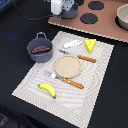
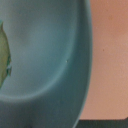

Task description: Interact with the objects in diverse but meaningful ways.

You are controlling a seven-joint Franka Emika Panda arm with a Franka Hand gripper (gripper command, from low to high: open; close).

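My gripper (image 1: 58, 7) hangs at the far edge of the scene, over a dark blue-grey dish (image 1: 70, 11) on the pink toy stove board (image 1: 107, 27); its fingers do not show. The wrist view is filled by that dish's teal inside (image 2: 50, 65), with a green item (image 2: 3, 55) at its edge. On the placemat (image 1: 30, 80) stand the grey-blue handled pot (image 1: 31, 54) with the dark brown bar (image 1: 41, 50) in it, the white-and-blue tool (image 1: 73, 43), the yellow cheese wedge (image 1: 90, 45) and the yellow banana (image 1: 47, 89).
A round tan plate (image 1: 67, 65) sits mid-mat, with an orange-handled knife (image 1: 82, 58) behind it and an orange-handled fork (image 1: 67, 80) in front. The stove board carries black burners (image 1: 90, 18) and a grey bowl (image 1: 123, 16) at the exterior view's right.
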